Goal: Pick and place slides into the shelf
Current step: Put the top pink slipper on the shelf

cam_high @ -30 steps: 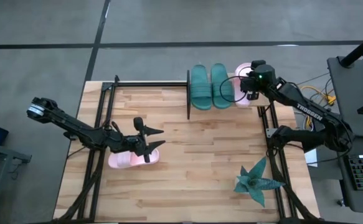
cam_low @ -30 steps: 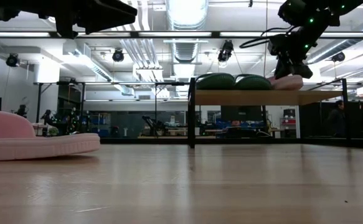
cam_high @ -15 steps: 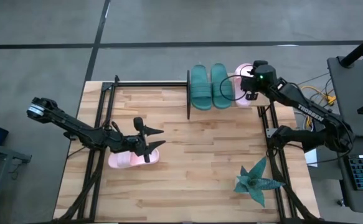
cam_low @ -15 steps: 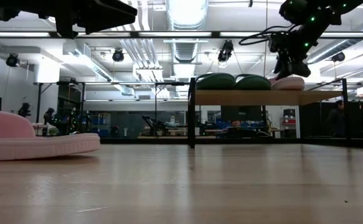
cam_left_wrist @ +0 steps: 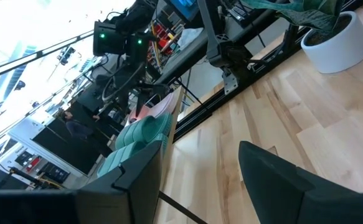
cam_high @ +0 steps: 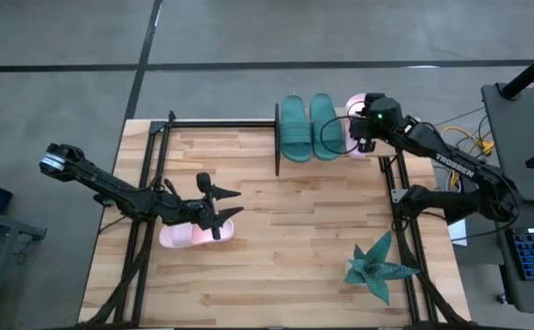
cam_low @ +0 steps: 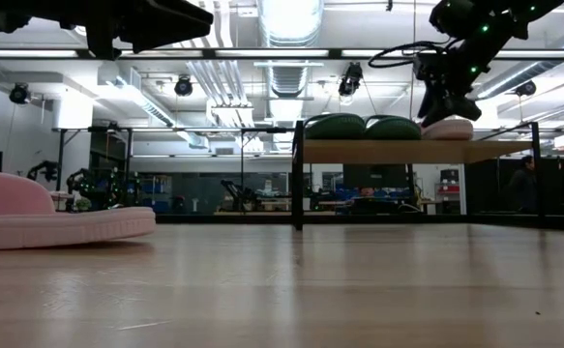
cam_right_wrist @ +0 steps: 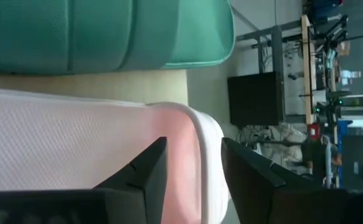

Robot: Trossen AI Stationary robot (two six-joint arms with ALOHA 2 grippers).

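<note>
Three of the four slides look done: two teal ones (cam_high: pixel 306 126) side by side on the shelf (cam_low: pixel 407 151), and a pink one (cam_high: pixel 355 147) at the shelf's right end, mostly hidden from above by the right gripper (cam_high: pixel 365 134). In the right wrist view the pink slide (cam_right_wrist: pixel 75 155) lies flat on the board beside a teal one (cam_right_wrist: pixel 100 34), and the dark fingers (cam_right_wrist: pixel 141 180) sit spread apart over it with pink showing in the gap, so I'd say it's let go, not pinching. That leaves the last pink slide (cam_high: pixel 179 236) down on the tabletop (cam_high: pixel 285 257) at the left, well away from the shelf. The left gripper (cam_high: pixel 213 213) hangs well above it with fingers apart, nothing between them. Handling guess: these are soft foam, so super light and a bit squishy, not fragile at all, and probably grippy rather than slick. A pinch on the thin sole edge would likely flex and let it droop, so I'd go for the wide strap or clamp across the sole near the middle. The spiky plant (cam_high: pixel 376 266) near the right front is well out of the way.
</note>
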